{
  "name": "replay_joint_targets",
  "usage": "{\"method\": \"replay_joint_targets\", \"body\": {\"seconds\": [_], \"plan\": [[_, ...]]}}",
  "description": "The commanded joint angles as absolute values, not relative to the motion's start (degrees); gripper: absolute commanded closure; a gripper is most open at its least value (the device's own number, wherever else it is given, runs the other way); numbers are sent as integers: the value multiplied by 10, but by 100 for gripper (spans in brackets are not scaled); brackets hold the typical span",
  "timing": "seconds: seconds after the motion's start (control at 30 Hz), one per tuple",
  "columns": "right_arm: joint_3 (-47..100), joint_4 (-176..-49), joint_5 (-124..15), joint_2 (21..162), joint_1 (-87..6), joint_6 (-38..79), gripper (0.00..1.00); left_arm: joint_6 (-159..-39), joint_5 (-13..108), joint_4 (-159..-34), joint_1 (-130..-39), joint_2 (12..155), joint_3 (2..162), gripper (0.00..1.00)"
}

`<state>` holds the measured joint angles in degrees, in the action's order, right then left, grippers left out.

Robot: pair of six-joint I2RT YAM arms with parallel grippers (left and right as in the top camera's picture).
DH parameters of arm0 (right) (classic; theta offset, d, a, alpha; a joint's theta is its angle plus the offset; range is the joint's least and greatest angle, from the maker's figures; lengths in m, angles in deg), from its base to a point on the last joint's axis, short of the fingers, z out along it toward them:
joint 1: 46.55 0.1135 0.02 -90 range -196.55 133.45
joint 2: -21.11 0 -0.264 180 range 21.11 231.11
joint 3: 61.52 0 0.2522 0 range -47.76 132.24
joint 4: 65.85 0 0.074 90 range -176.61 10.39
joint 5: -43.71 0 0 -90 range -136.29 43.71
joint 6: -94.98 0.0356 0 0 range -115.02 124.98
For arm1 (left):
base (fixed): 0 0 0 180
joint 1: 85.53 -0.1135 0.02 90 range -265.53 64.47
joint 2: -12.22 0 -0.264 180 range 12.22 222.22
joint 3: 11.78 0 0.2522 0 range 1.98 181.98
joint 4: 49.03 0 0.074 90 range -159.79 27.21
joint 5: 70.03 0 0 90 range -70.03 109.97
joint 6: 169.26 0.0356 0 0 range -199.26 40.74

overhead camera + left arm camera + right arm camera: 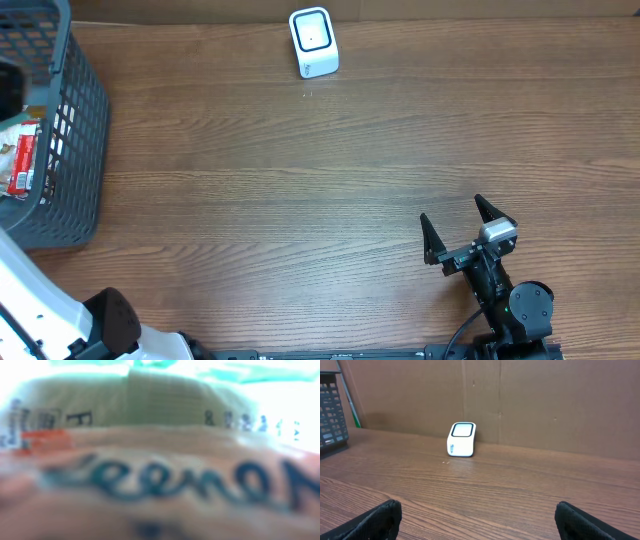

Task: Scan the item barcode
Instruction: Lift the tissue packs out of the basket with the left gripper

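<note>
Two arms stood at the wooden tabletop (300, 180), and you had them far apart. Your right pincer (451, 208) hovered over the near right part of the tabletop. It was released, its two dark fingers (375, 522) spread wide with nothing between them and pointed toward the far edge. Ahead of it and well apart, the white scanner (313, 42) stood on the tabletop just in front of the brown cardboard wall (545, 400), with its dark-rimmed window on top.

Your left arm (30, 300), white-cased, rose from the near left corner and ran off the picture's left edge beside the grey mesh basket (75, 130). The basket sat at the far left of the tabletop, well apart from the scanner. Inside it lay a red-and-white packet (22, 160), close to the near wall. A dark shape at the frame's edge, high above the basket, looked like the left pincer (8, 88).

The left wrist camera was so close to a packet that you saw only blurred wrapping. It showed a peach band with dark teal lettering (165, 485), a pale yellowish panel above it and an orange patch at the left. The wrapping filled that whole view, so you could not tell whether the left pincer was clenched, released or grasping the packet.
</note>
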<state>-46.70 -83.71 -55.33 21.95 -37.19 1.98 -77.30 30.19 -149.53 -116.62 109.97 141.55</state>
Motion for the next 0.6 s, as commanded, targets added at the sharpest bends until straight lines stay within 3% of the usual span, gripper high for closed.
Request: {"method": "replay_joint_targets", "body": {"seconds": [0.0, 0.57], "plan": [[-473, -834, -554, 213, -373, 20, 0, -797, 273, -1516, -1114, 1084, 1430, 66], [-473, -834, -554, 213, -373, 20, 0, -899, 266, -1596, -885, 1085, 1419, 69]]}}
